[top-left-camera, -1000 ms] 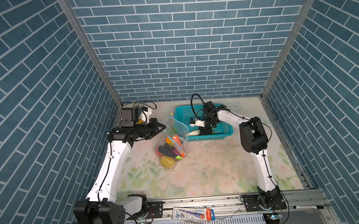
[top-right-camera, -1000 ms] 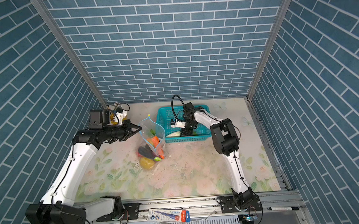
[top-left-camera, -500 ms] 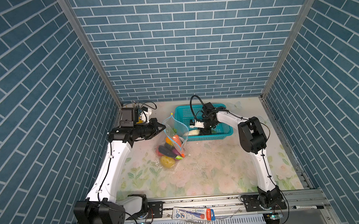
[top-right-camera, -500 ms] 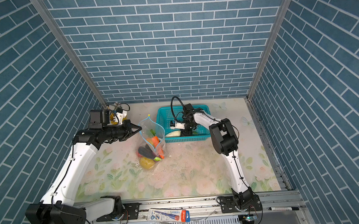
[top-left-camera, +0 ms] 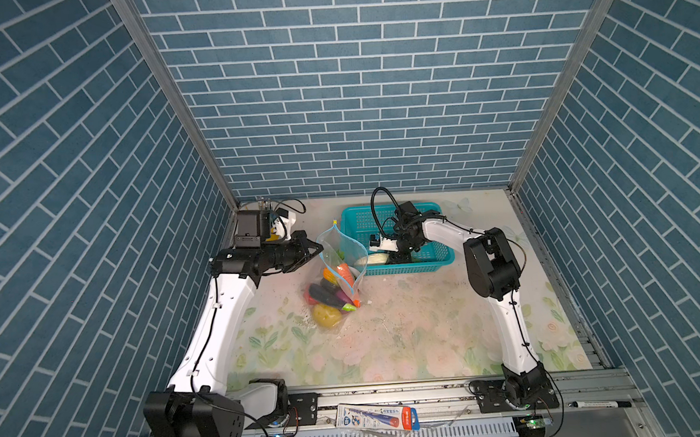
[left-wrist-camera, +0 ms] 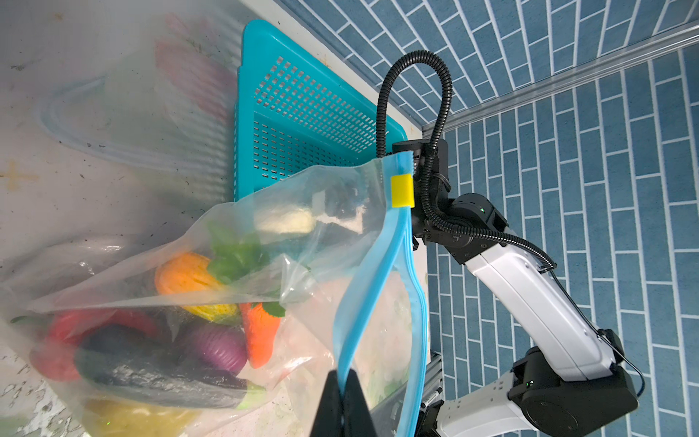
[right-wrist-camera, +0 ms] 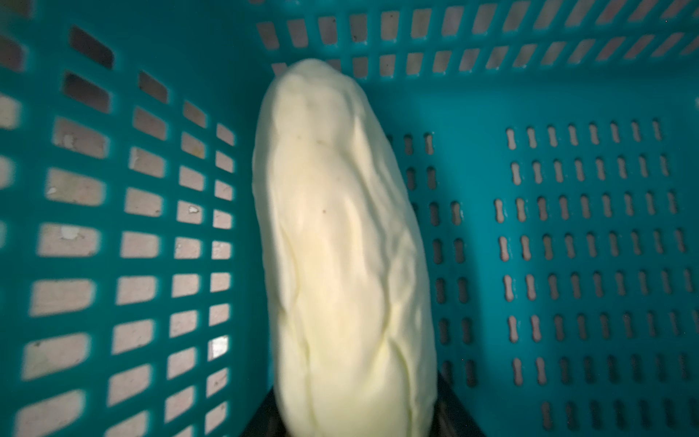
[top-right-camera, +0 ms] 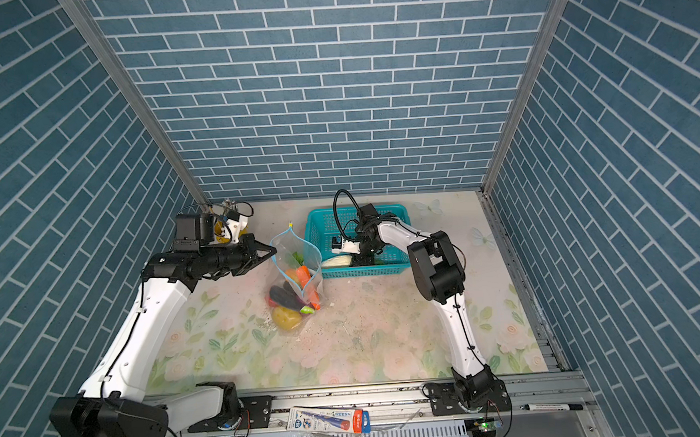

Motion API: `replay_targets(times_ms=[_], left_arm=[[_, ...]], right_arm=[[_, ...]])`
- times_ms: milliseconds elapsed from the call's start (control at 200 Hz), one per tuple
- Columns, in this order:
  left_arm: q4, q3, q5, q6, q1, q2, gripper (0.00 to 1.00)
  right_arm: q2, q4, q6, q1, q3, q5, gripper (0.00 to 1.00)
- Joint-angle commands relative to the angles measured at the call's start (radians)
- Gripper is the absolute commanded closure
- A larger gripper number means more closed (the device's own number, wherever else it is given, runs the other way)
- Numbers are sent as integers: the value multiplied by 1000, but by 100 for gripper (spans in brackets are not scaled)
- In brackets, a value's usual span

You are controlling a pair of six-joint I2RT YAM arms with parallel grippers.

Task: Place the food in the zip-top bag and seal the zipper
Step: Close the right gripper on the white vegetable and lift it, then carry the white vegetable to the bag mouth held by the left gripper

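The clear zip-top bag stands open on the floral mat, left of the basket. My left gripper is shut on its light-blue zipper and holds the mouth up; the yellow slider tab sits at the far end. Inside lie food pieces: carrot, purple onion, eggplant, red pepper and a yellow potato. My right gripper reaches down into the teal basket. Its dark fingers lie against both sides of a white radish resting on the basket floor.
The basket's perforated walls closely surround the right gripper. A camera unit sits at the back left corner. On the front rail lie a flat package and a marker. Brick-patterned walls close in three sides.
My right gripper's jaws have narrowed round the white radish in the basket. The left arm and the bag have stayed where they were.
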Motion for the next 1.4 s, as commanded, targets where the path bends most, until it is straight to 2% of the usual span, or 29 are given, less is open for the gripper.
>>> replay_targets(times_ms=[0, 95, 440, 875, 1395], left_arm=[[-21, -1, -5, 20, 9, 4, 100], [-21, -1, -5, 20, 9, 5, 100], [-28, 1, -4, 26, 11, 4, 100], [-42, 44, -1, 23, 13, 24, 100], [-66, 133, -8, 5, -13, 57, 100]], right_arm=[[-57, -11, -58, 3, -33, -43, 56], [-65, -12, -57, 2, -37, -43, 59], [-107, -26, -57, -3, -64, -9, 60], [-300, -95, -57, -26, -128, 98, 60], [-643, -252, -12, 2, -210, 308, 62]])
